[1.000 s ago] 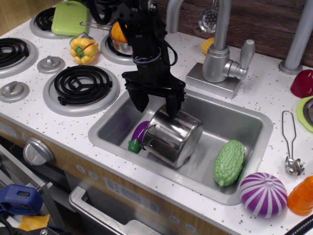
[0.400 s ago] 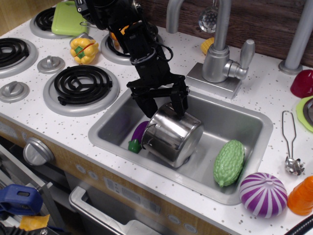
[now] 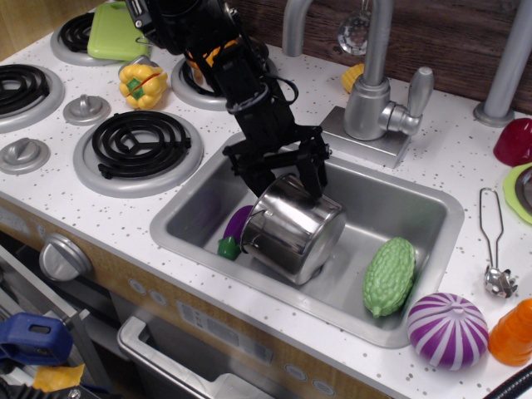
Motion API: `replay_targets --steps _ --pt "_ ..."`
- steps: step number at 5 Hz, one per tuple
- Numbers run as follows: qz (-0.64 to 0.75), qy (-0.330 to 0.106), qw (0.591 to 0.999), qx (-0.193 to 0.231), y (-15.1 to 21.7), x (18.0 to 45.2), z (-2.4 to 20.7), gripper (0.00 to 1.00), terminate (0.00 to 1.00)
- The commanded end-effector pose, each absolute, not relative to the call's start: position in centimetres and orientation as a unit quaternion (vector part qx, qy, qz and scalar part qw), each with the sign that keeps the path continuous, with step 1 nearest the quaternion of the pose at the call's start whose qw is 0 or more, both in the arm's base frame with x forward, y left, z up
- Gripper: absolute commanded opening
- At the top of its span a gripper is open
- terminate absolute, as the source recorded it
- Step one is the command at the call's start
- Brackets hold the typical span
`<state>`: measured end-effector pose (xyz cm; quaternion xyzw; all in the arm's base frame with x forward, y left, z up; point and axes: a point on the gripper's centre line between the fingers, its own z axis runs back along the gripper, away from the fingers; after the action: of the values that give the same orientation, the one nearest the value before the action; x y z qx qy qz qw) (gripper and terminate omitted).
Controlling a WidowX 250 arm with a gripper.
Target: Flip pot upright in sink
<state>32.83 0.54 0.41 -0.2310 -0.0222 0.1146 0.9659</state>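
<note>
Shiny steel pot (image 3: 293,229) lying tilted on its side in the grey sink (image 3: 416,195), leaning over a purple eggplant (image 3: 237,223), green gourd (image 3: 388,276) nearby, black gripper (image 3: 289,184) with jaws spread apart astride the pot's top edge

Black jointed arm (image 3: 218,58) with looped black cables; matte black two-fingered gripper (image 3: 287,176).

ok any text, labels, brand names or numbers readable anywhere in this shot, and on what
None can be read.
The pot, the sink, the faucet and the gripper carry no visible words or numbers.
The stove knobs show no legible markings at this size.
The panel below the counter has small button-like shapes, too small and blurred to tell if any are text.
</note>
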Motion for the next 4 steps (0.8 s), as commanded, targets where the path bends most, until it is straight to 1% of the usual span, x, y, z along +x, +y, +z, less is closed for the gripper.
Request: replay_targets --steps 1,2,3,4 --pt "0.14 -0.041 0.958 -0.246 -0.7 33.0 1.5 0.0 0.0" --pt "0.14 -0.05 0.963 -0.227 -1.2 33.1 2.0 0.0 0.0" --pt "0.123 -0.089 0.981 -0.122 -2.4 33.2 3.2 0.0 0.0" --pt "0.116 -0.094 0.986 -0.069 -3.5 33.3 4.2 0.0 0.0"
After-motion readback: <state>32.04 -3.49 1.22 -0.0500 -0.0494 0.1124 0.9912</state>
